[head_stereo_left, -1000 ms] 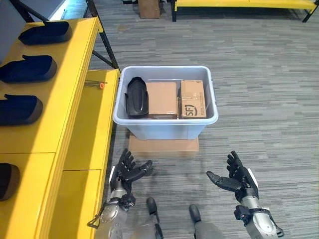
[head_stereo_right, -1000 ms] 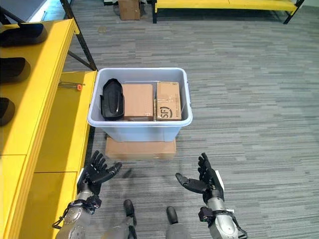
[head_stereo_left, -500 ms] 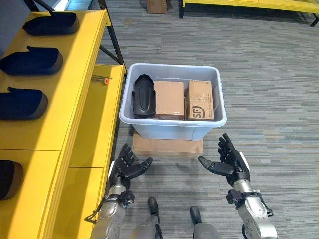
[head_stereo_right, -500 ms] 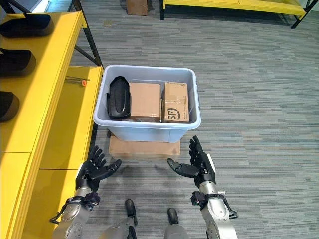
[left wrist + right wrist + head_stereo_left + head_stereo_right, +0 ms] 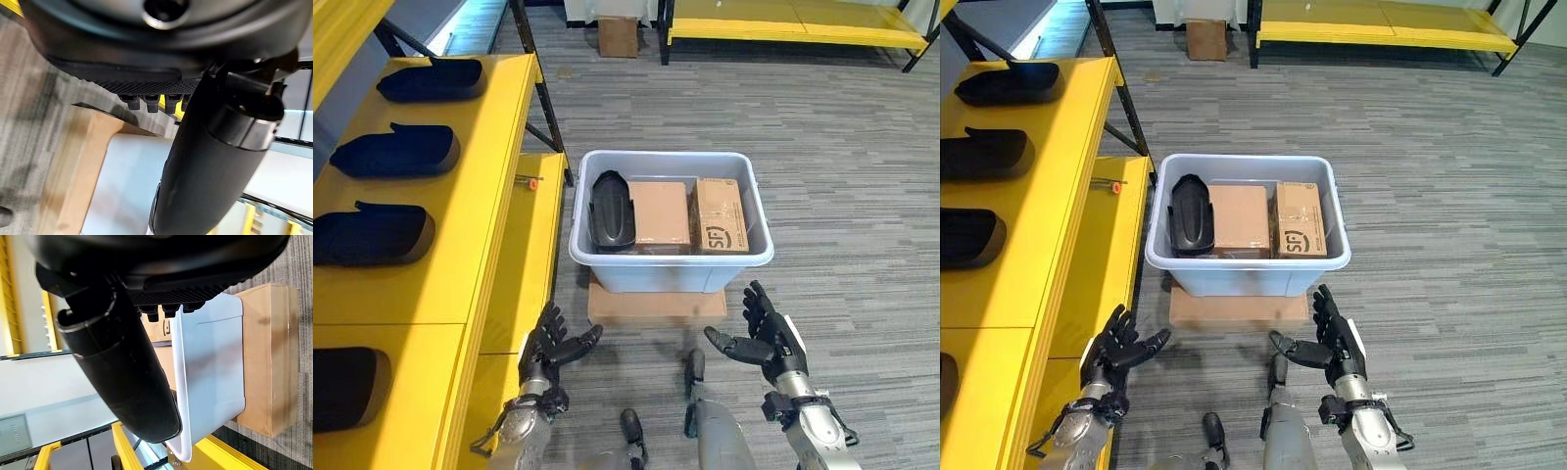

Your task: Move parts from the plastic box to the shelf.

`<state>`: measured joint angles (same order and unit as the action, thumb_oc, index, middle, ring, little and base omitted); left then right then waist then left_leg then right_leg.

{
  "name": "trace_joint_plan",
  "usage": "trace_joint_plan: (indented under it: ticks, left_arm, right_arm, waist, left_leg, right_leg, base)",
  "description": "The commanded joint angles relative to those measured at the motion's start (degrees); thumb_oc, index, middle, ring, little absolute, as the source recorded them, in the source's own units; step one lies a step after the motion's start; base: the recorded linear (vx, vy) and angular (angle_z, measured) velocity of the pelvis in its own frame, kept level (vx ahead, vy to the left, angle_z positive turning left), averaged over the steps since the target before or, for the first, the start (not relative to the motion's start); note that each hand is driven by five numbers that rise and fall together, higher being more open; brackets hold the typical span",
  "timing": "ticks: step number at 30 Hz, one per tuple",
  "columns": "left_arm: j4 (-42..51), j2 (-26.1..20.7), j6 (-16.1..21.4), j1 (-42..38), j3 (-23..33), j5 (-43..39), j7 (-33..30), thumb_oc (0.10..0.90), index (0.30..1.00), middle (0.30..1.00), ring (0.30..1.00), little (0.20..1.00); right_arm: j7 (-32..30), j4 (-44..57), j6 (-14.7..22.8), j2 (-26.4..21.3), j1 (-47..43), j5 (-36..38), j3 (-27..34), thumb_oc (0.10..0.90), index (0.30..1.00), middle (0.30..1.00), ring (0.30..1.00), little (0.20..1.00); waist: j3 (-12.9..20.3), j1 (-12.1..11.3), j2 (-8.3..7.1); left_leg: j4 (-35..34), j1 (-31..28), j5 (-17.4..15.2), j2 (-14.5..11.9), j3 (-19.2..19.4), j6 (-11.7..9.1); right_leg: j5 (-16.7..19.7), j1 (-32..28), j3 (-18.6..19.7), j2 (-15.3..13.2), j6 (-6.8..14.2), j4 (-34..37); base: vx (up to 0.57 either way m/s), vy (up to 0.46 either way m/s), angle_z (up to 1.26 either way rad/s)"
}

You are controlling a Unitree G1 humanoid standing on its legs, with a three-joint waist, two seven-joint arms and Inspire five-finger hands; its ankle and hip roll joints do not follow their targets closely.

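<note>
Hands were low before the box [image 5: 671, 269], both spread and holding nothing: left hand [image 5: 551, 348], right hand [image 5: 766, 339]. One black part [image 5: 612, 210] lay at the box's left side, beside two cartons [image 5: 661, 213]. The shelf [image 5: 440, 245] held others. Next, I think, came reaching in for that part.

A thick cardboard box [image 5: 656, 302] is lying mostly hidden beneath the plastic box [image 5: 671, 272], only its front strip showing. The black part [image 5: 612, 210] and two cardboard boxes [image 5: 661, 213] are sitting with their lower portions concealed by the box wall. On the yellow shelf [image 5: 460, 245], the nearest dark tray [image 5: 342, 390] is running off the left edge. A small orange-tipped item [image 5: 530, 180] is sitting too small to identify.
</note>
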<state>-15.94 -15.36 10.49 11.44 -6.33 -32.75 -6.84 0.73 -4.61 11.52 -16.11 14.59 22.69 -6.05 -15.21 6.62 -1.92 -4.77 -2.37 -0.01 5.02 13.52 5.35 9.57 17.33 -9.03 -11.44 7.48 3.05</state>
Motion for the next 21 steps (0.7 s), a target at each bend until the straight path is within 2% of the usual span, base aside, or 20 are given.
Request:
trace_joint_plan:
  ticks: [1,13,15,21]
  left_arm:
    - [7.2,-1.0,4.4,-1.4,1.7,2.5,2.1,0.9,1.0,1.0,1.0,1.0]
    - [7.1,-0.1,4.3,-1.1,0.7,1.5,2.9,0.9,1.0,1.0,1.0,1.0]
    - [7.0,0.0,4.3,-1.3,0.5,1.3,2.7,0.9,1.0,1.0,1.0,1.0]
    - [7.2,0.1,4.4,-2.5,0.2,1.1,2.5,0.9,1.0,1.0,1.0,1.0]
  right_arm:
    - [0.7,5.8,4.8,-1.3,-3.9,0.9,2.6,0.9,1.0,1.0,1.0,1.0]
    - [0.2,6.6,4.9,-3.2,-3.8,0.3,3.0,0.9,1.0,1.0,1.0,1.0]
    - [0.0,6.6,5.0,-3.5,-4.2,0.2,2.7,0.9,1.0,1.0,1.0,1.0]
    - [-0.2,7.1,5.2,-4.2,-4.6,0.0,2.4,0.9,1.0,1.0,1.0,1.0]
  waist:
    - [4.7,1.1,-0.99]
    - [6.5,1.3,1.17]
    - [6.8,1.3,2.05]
    - [6.9,1.5,3.21]
  left_leg:
    - [1.8,-3.0,-4.4,-7.3,-0.9,-6.6]
    - [0.9,-3.4,-3.2,-10.1,-1.1,-8.7]
    - [0.8,-3.4,-2.3,-11.1,-1.3,-9.6]
    - [2.7,-3.0,-0.5,-12.8,-1.7,-11.1]
  right_leg:
    - [1.7,-6.2,1.4,1.3,3.3,-0.2]
    - [-1.7,-8.4,0.7,3.2,1.7,-0.6]
    - [-2.9,-8.8,0.7,3.9,1.0,-0.8]
    - [-4.6,-9.4,0.7,5.1,-0.2,-1.3]
  base:
    - [0.15,-0.1,0.02]
    - [0.07,-0.085,0.01]
    - [0.09,-0.125,0.04]
    - [0.05,-0.085,0.02]
